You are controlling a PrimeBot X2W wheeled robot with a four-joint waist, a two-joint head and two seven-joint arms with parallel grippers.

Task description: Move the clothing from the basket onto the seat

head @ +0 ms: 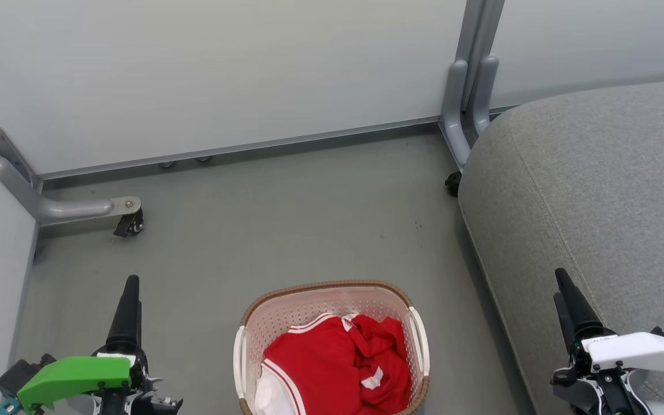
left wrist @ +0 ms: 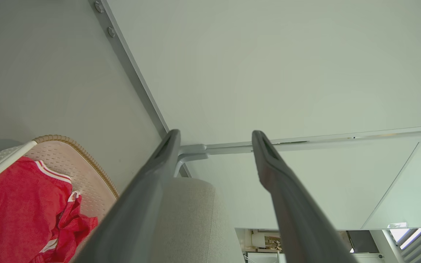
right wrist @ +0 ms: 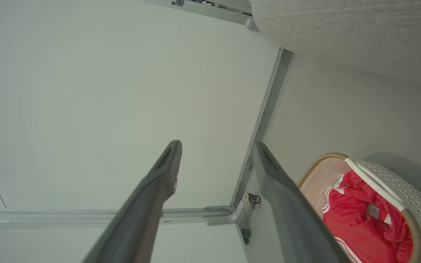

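A: We log both pincers idle. On the left gripper (left wrist: 214, 136) the fingers stand spread with nothing between them. The right gripper (right wrist: 216, 144) reads the same, apart and empty. Each hangs off to its own side of the basket (head: 323, 286), well clear of it.

B: The clothing (head: 332, 360) lies bunched inside the basket, which sits on the floor (head: 286, 219) just beside the seat (head: 597, 190). None of it is on the cushion yet.

A: Our worries. The red pieces look twisted together, so we judge that a pinch on one fold may drag a second piece up and drop it on the floor halfway. The basket looks light, and cloth caught on its perforated wall could lift or tip it.

B: We add two more. A finger coming down near the rim may strike it and shove the basket. A garment laid too near the seat's rounded edge may slide off.

A: What we can't read. The basket's near end is cut off at the bottom of the head view. We can't count the garments. The white patch at the lower left may be a panel or a separate piece.

B: The basket's bottom is buried under cloth, and the seat runs out of view on the right.
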